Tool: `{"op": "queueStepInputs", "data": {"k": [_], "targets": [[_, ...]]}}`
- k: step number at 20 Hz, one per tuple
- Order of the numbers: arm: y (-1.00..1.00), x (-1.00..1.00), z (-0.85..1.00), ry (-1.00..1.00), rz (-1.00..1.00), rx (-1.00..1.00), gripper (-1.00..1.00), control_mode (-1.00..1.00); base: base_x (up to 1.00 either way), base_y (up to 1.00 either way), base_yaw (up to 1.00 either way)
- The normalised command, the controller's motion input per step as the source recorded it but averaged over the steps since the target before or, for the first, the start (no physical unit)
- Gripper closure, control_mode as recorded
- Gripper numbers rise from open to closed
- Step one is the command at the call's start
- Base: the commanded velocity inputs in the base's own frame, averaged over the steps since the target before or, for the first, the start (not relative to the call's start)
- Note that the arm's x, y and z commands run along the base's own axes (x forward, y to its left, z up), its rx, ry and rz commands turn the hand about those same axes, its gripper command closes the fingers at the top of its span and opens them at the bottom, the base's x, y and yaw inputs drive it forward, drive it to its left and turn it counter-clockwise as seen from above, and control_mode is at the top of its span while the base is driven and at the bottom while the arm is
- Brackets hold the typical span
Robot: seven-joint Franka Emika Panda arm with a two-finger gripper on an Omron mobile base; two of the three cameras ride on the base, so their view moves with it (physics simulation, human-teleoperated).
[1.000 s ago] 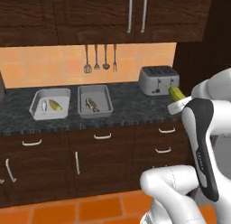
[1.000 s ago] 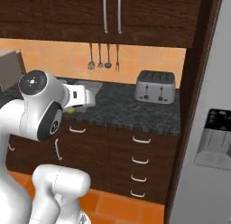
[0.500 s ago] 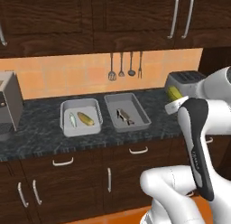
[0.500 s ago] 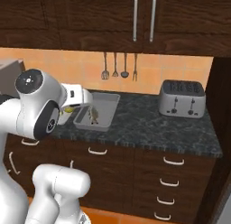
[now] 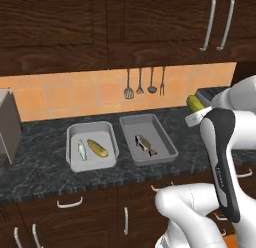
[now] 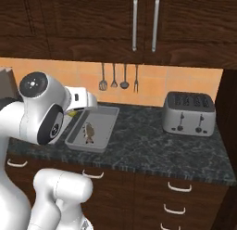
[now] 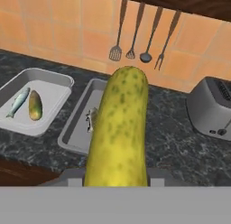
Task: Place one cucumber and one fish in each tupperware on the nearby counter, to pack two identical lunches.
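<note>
Dark speckled stone counter (image 5: 45,177) runs below an orange tiled wall, with dark wooden cupboards above and drawers beneath. Two shallow grey trays sit side by side on it, and the toaster (image 6: 189,113) stands at the counter's right end.

Measured from the toaster, the nearer tray (image 5: 165,142) holds a single small fish (image 5: 144,144) lying in its middle. The farther tray (image 5: 72,157), just beyond the first and not touching it, holds a slim silvery fish (image 5: 81,149) and a stubby yellow-green cucumber (image 5: 97,148) lying next to each other.

Four kitchen utensils (image 5: 142,84) hang on the wall behind the nearer tray.

The robot's claw (image 7: 116,178) is clenched around a second cucumber (image 7: 119,128), held up in the air on the robot's side of the counter. In the hand camera this cucumber rises lengthwise from between the fingers, large in the foreground, pointing toward the wall between the nearer tray and the toaster. From the left base camera its green tip (image 5: 194,102) pokes out above the white wrist, in front of the toaster.
</note>
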Motion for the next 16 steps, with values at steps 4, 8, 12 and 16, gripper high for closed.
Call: {"op": "queueStepInputs", "data": {"k": [4, 8, 12, 16], "targets": [[0.0, 0.0, 0.0, 0.0, 0.0, 0.0, 1.0, 1.0, 0.52, 0.0, 0.0], [0.43, 0.35, -0.99, 0.43, 0.0, -0.13, 1.0, -1.0, 0.0, 0.0, 0.0], [0.16, 0.44, -1.0, 0.37, 0.02, -0.05, 1.0, -1.0, 0.0, 0.0, 0.0], [0.06, 0.61, -0.79, 0.16, 0.03, 0.0, 1.0, -1.0, 0.0, 0.0, 0.0]]}}
